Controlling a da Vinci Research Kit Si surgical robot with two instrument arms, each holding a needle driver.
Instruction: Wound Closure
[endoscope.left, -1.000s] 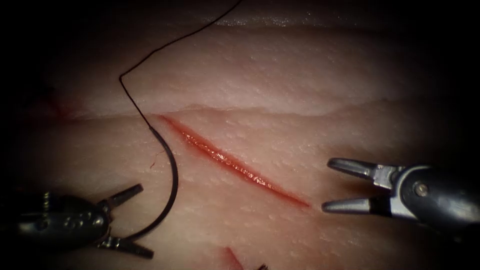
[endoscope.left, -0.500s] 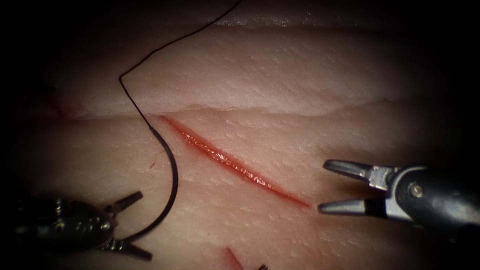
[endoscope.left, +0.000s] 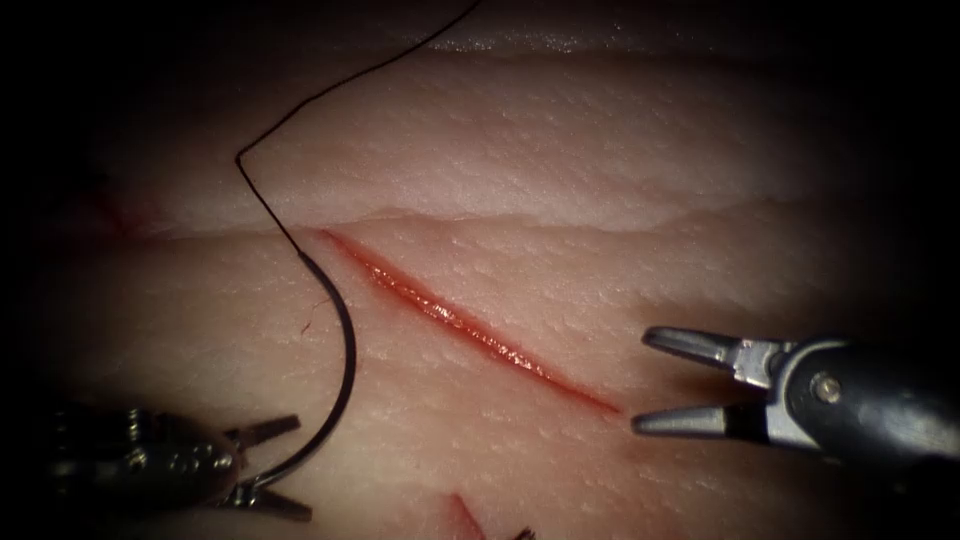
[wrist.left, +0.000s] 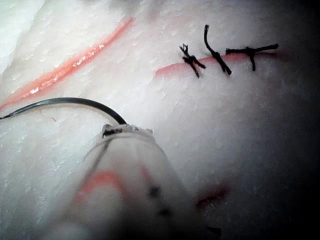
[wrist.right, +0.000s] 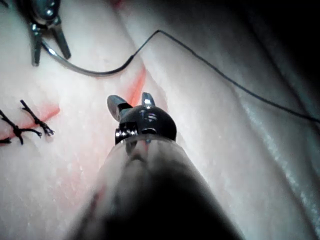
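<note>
The curved needle (endoscope.left: 345, 370) lies flat on the tissue (endoscope.left: 560, 160), left of the cut (endoscope.left: 460, 322), and is not in the tissue. My left tool (endoscope.left: 303, 467) stands open with its jaws astride the needle's lower end, not closed on it. Black thread (endoscope.left: 262, 205) runs from the needle's upper end to a bend and then away to the top. Right of the cut's lower end my right tool (endoscope.left: 642, 382) is open and holds nothing. In the right wrist view the left tool (wrist.right: 50, 57) straddles the needle (wrist.right: 90, 70), beyond the right tool (wrist.right: 132, 102).
A second cut (wrist.left: 170, 70) closed by three black knotted stitches (wrist.left: 217, 52) lies beside the open cut (wrist.left: 70, 62); these stitches (wrist.right: 25, 125) are also in the right wrist view. A pale ridge of tissue (endoscope.left: 520, 218) crosses above the cut.
The left tool has slid right and down along the needle's end, its jaws narrowing around it. The right tool has drifted slightly left and down. The needle has barely shifted.
</note>
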